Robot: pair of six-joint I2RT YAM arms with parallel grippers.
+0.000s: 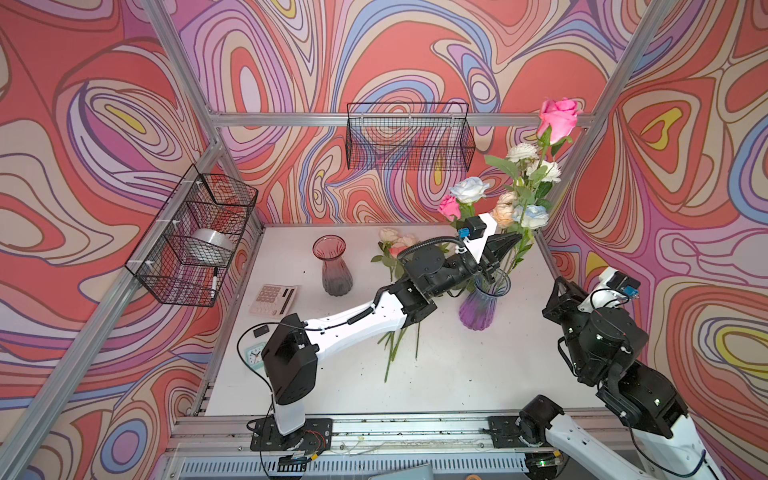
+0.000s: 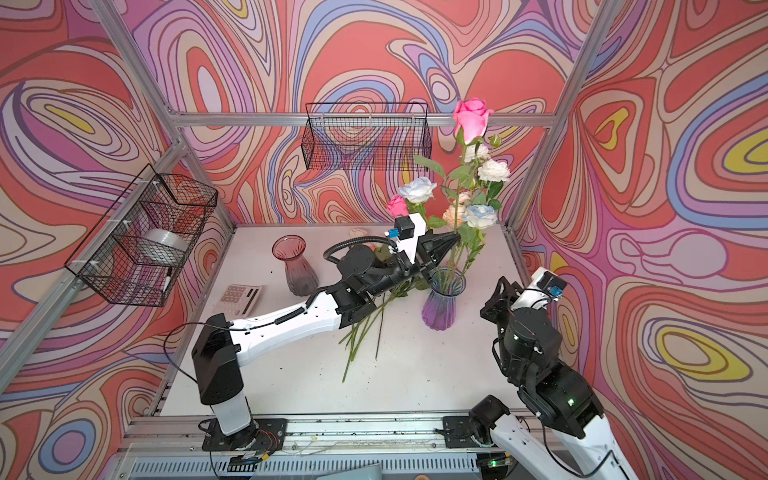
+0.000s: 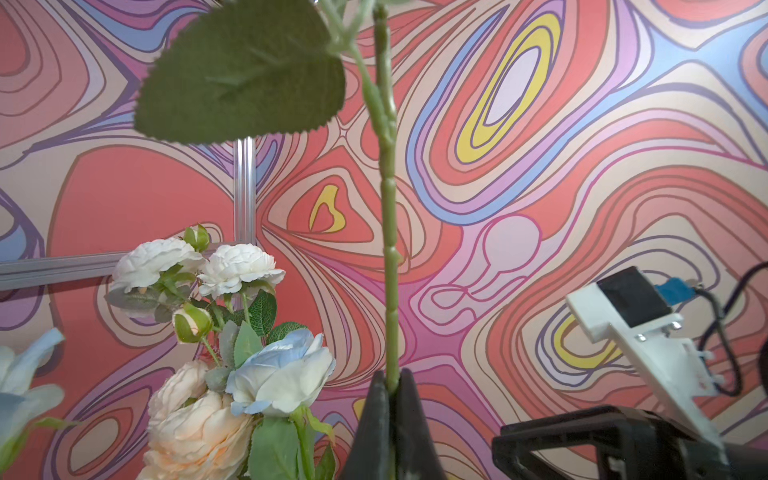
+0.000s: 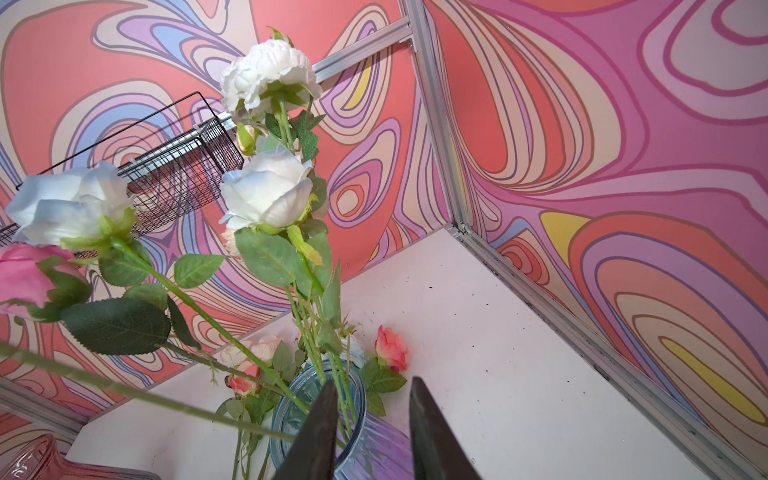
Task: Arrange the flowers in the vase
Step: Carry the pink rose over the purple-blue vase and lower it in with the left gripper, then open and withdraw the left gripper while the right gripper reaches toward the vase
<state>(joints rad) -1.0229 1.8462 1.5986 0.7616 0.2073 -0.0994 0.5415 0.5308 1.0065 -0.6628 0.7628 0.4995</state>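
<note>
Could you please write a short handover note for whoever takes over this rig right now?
Left gripper: shut on the stem of the tall pink rose, held upright over the purple vase; I cannot tell whether its foot is inside.
Right gripper: open, empty, beside that vase.
Done: several blooms stand in the purple vase.
Left: seat and release the rose, then the flowers lying on the table under the left arm. The red vase holds none.

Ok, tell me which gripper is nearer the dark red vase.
Left. In both top views the left gripper, shut on the tall pink rose, is above the purple vase, right of the dark red vase. The right gripper, open, sits farther right, beyond the purple vase.
</note>
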